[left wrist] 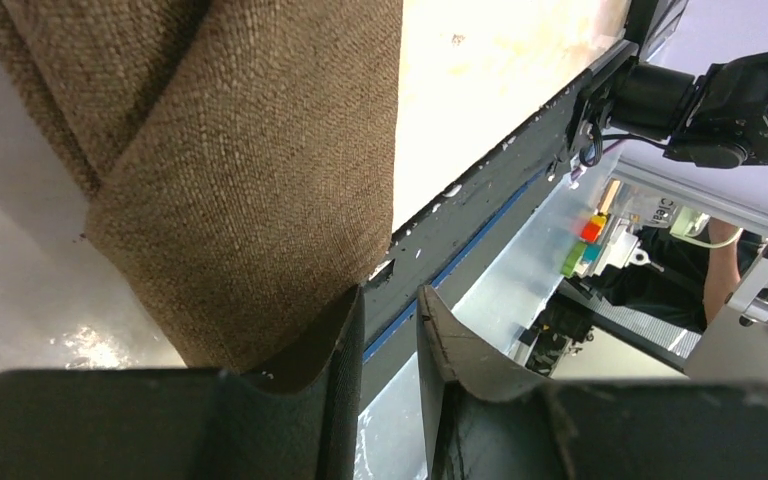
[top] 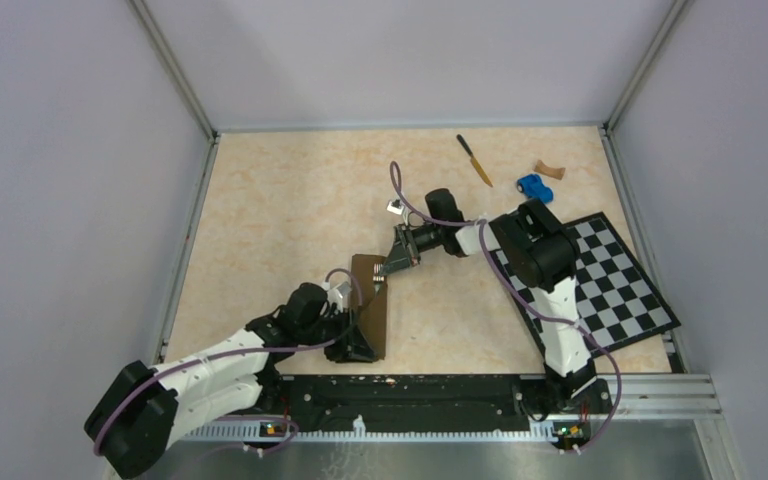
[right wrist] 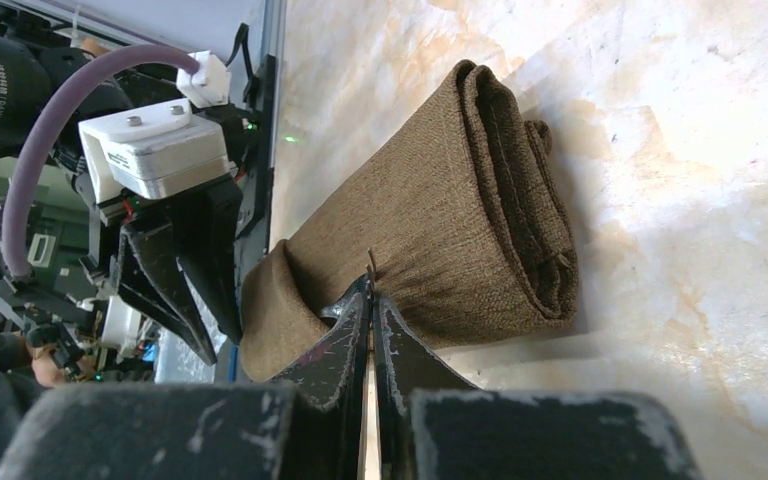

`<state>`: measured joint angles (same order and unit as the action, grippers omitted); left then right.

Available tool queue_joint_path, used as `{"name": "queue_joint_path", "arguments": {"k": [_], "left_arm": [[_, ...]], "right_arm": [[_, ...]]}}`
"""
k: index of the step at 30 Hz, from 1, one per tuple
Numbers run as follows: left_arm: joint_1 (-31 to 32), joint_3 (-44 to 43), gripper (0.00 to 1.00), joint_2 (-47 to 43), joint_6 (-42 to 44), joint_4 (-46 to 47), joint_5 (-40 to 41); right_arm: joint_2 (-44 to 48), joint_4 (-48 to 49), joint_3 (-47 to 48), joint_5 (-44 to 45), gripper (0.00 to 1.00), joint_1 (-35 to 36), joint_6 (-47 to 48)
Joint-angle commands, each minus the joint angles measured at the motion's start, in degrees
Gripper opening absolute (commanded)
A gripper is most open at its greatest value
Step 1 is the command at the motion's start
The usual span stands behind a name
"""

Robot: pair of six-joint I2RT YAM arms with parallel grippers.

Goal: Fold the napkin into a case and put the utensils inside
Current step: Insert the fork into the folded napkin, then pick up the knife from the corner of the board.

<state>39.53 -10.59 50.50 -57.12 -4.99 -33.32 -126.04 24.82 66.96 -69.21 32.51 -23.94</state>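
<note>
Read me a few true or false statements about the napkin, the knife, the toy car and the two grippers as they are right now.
The knife lies on the table, outside the napkin. True.
The blue toy car sits on the checkered board. False: it is on bare table, beyond the board.
The right gripper is shut. True.
The left gripper clamps the napkin. False: its fingers stand apart with nothing between them, and the cloth lies beside one.
</note>
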Motion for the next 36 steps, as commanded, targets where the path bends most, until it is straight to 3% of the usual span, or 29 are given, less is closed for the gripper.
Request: {"name": "queue_joint_path", "arguments": {"k": [1,10,14,24,27,30,33,36], "left_arm": [[0.20,0.48,0.30,2.81,-0.80,6.55,0.86],[0.20,0.58,0.27,4.03,0.38,6.46,2.08],[0.20,0.31,0.29,2.49,1.16,5.77,1.87],[0.26,1.11,0.53,-6.99,4.57,7.88,-1.57],[0.24,1.57,0.59,-10.48,4.96,10.54,-2.55],[0.21,0.48,0.61,-11.68,6.41,11.53,-3.07],[0.17,-2.37,0.62,-11.49,9.07,10.65,-3.38],[0.14,-5.25,0.64,-11.06,11.92,9.01,-2.75]], "right_arm": [[0.97,0.73,1.91,-2.85,0.00,0.87,2.59],[0.72,0.40,1.79,-0.89,0.00,1.94,2.25],[3.22,-5.69,2.68,4.08,0.16,1.84,2.89],[17.13,-22.62,3.60,18.37,0.60,-0.87,6.74],[21.01,-29.65,6.56,26.46,0.64,-3.27,9.38],[22.61,-34.30,9.06,42.70,0.66,-7.24,11.73],[18.73,-41.51,15.85,61.11,0.67,-9.16,18.25],[10.40,-48.50,26.83,71.02,0.75,-10.91,24.46]]}}
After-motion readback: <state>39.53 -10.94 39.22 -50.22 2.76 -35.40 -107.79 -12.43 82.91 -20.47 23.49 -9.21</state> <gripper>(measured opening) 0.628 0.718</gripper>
